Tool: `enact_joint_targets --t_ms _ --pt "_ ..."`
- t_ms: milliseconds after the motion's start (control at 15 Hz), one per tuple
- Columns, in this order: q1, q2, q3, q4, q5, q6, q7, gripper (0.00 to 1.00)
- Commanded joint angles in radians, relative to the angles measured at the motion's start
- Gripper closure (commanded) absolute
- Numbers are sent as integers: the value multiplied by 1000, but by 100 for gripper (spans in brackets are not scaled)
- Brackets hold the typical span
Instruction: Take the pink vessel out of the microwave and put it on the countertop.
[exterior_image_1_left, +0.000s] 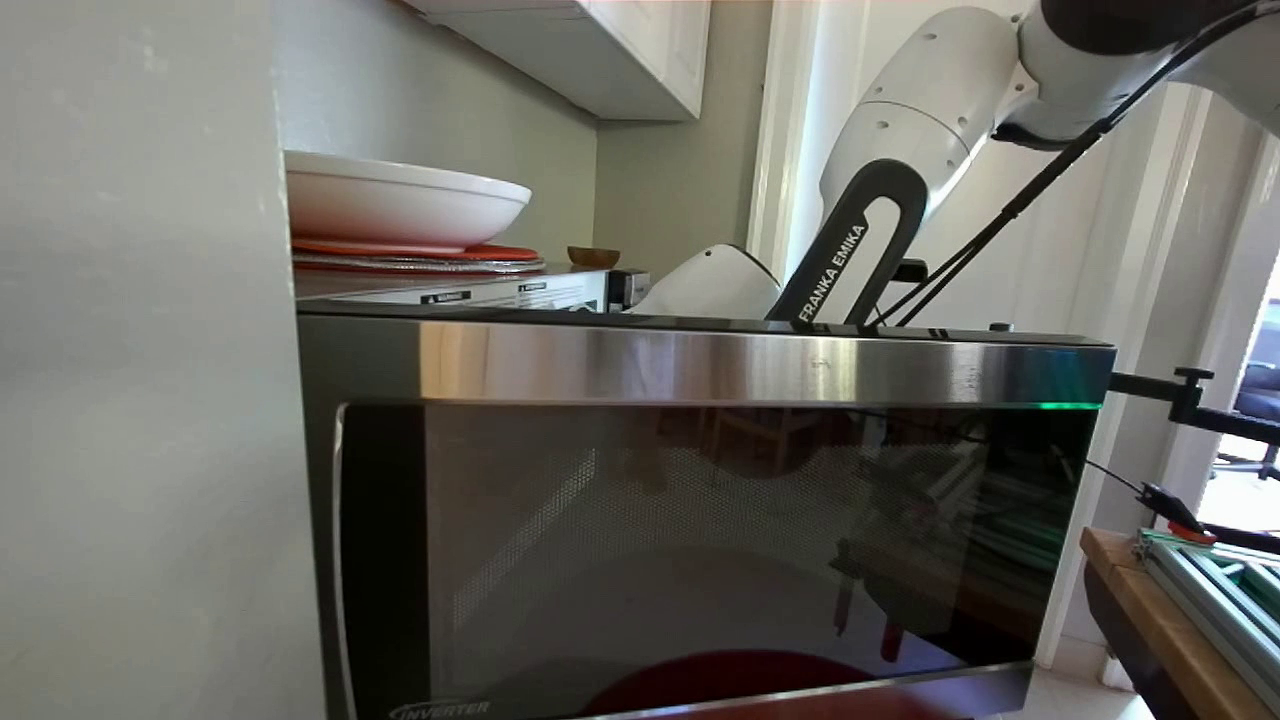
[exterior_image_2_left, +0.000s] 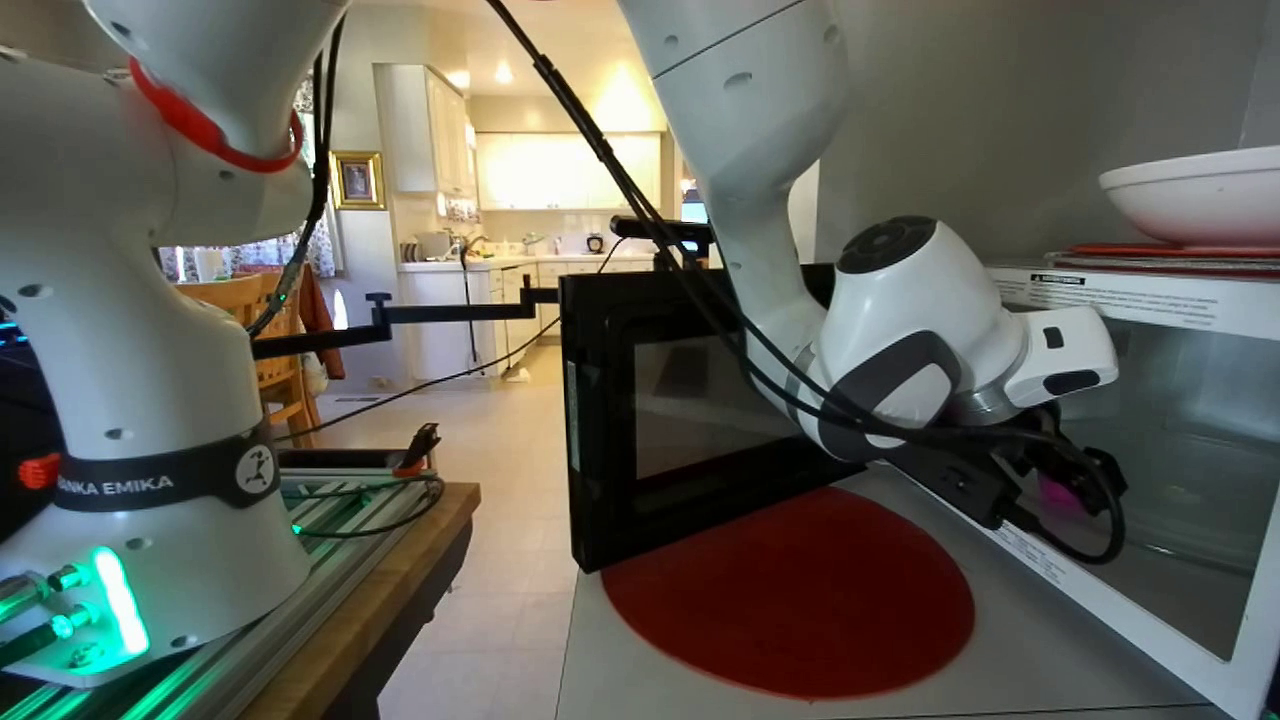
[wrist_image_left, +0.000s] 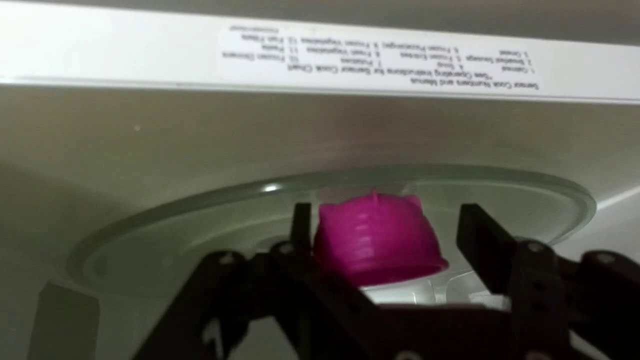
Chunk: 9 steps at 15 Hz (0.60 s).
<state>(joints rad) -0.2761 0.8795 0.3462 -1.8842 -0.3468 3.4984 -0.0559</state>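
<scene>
The pink vessel stands on the glass turntable inside the microwave, in the wrist view, which looks upside down. My gripper is open around it. The finger at the picture's left is close to the vessel's side; I cannot tell if it touches. The other finger is apart from it. In an exterior view the gripper reaches into the microwave, and a bit of the pink vessel shows behind it. The microwave's door is open; its dark glass front fills much of an exterior view.
A red round mat lies on the grey countertop before the microwave. The open door stands close beside the arm. A white bowl on red plates stands on top of the microwave. A cabinet hangs above.
</scene>
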Motion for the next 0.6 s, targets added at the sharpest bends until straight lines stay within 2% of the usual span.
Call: enact_joint_targets --t_ms 0,133,533 --pt "-18 44 19 29 -31 77 -17 55" --pt "-18 42 19 29 -31 76 -17 65" --pt "-22 23 24 12 -35 69 -19 65"
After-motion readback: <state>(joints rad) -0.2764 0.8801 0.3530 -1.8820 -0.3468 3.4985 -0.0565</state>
